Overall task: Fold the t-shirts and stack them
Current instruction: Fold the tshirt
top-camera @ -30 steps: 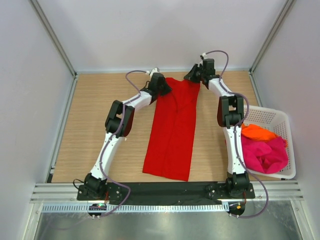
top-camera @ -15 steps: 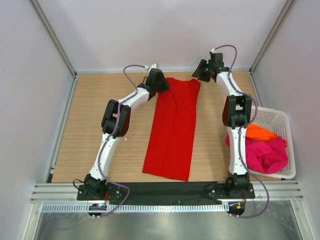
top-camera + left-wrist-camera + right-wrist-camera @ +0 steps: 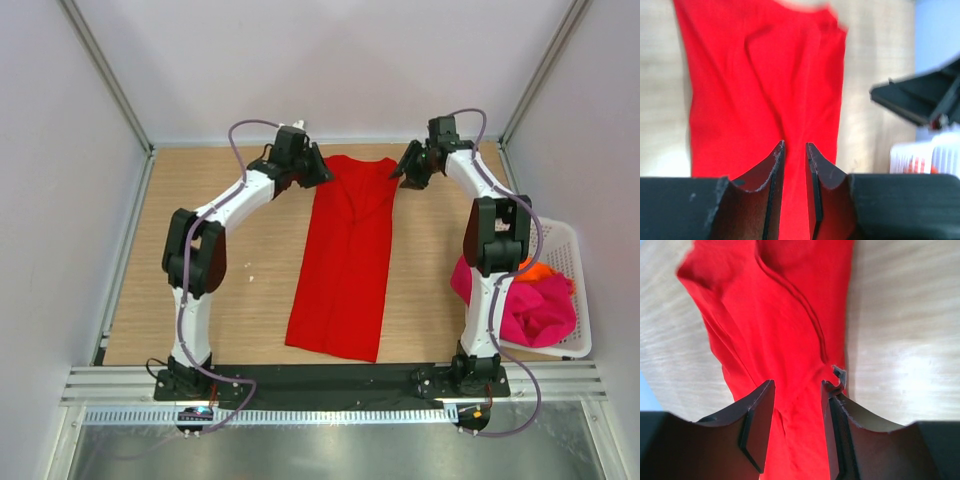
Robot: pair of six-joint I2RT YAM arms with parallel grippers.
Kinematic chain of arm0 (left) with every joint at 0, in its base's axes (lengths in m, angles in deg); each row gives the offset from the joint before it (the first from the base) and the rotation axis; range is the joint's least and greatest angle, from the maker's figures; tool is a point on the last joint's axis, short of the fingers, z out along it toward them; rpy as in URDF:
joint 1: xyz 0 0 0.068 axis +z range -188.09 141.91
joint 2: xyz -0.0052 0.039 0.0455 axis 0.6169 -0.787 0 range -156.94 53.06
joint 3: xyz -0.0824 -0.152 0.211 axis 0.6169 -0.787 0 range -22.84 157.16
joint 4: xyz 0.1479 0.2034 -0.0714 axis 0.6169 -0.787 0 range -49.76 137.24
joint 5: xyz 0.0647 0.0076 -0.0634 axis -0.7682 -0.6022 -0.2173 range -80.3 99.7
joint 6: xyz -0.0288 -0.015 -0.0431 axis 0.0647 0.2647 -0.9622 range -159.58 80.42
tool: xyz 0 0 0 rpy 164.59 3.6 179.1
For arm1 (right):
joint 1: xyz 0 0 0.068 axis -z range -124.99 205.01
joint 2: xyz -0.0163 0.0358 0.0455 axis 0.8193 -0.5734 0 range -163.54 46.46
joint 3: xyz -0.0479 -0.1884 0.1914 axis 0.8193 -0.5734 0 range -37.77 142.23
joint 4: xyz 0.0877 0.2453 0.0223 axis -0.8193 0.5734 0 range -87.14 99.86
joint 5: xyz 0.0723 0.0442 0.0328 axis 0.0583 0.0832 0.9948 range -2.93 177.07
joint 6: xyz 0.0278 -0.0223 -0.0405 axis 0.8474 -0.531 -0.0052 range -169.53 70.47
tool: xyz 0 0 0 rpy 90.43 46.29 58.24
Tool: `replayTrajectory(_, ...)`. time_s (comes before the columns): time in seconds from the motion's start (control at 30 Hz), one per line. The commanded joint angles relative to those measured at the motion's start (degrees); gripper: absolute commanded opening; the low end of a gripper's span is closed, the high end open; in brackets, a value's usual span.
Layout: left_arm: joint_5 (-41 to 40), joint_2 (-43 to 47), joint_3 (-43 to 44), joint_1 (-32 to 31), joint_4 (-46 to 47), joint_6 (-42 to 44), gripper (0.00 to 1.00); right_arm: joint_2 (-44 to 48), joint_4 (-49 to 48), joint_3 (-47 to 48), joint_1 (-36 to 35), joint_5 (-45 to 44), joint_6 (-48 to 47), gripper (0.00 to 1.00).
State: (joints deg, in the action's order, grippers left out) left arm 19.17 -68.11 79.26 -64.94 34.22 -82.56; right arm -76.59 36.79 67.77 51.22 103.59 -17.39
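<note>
Wood of the table [image 3: 200, 230] is lying bare beyond each tool's outer side. Between them the red t-shirt [image 3: 345, 260], a long folded strip, is running back along the board. The left gripper [image 3: 320, 174] is standing slightly parted, pinching nothing; the right gripper [image 3: 403, 170] is gaping wider, empty. To its right a white basket [image 3: 575, 235] is holding the pink t-shirt [image 3: 535, 310] and orange t-shirt [image 3: 540, 269], the right arm [image 3: 492, 245] hiding part
</note>
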Motion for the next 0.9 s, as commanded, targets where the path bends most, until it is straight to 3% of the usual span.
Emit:
replayTrajectory(0.0,5.81,6.19,-3.57,0.13,-10.35,4.65,0.24,1.32,3.24,-1.82,-0.25,3.69,3.8,0.48)
replayTrajectory(0.37,6.7,23.5,-21.76,0.13,-18.97,11.96,0.23,-2.9,-0.71,-2.0,-0.34,6.69,8.2,0.4)
replayTrajectory(0.87,7.22,25.01,-21.95,1.36,-21.0,12.57,0.22,-7.3,-2.38,-0.42,-0.34,5.64,9.25,0.37)
